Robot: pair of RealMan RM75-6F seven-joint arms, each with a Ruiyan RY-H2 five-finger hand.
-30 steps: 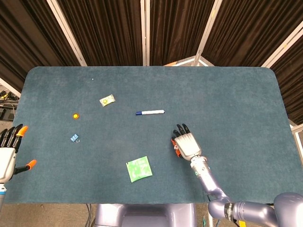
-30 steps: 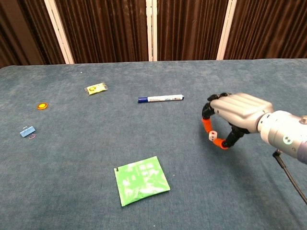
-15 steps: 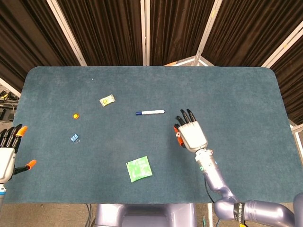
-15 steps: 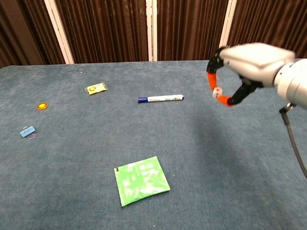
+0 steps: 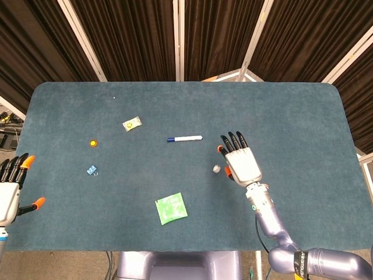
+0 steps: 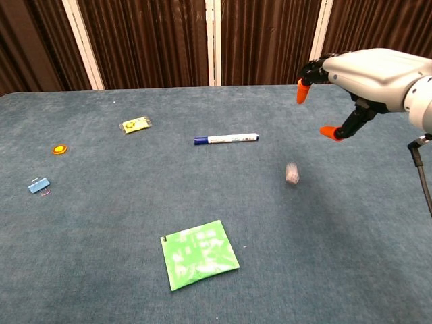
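- The right hand [image 5: 241,162] is raised above the table [image 5: 303,116], its fingers spread and nothing between them (the chest view shows it well clear of the cloth [image 6: 368,71]).
- A small whitish die [image 5: 216,168] shows just left of that hand in the head view; in the chest view it is a blurred spot [image 6: 291,173] below and left of the hand, apart from the fingertips.
- Whether the die is touching the table or in the air cannot be told.
- A marker [image 5: 185,139] lies beyond the die, near the middle of the table.
- A green packet [image 5: 171,208] lies at the near edge, left of the die.
- The left hand [image 5: 10,186] hangs at the table's left edge, fingers apart, holding nothing.
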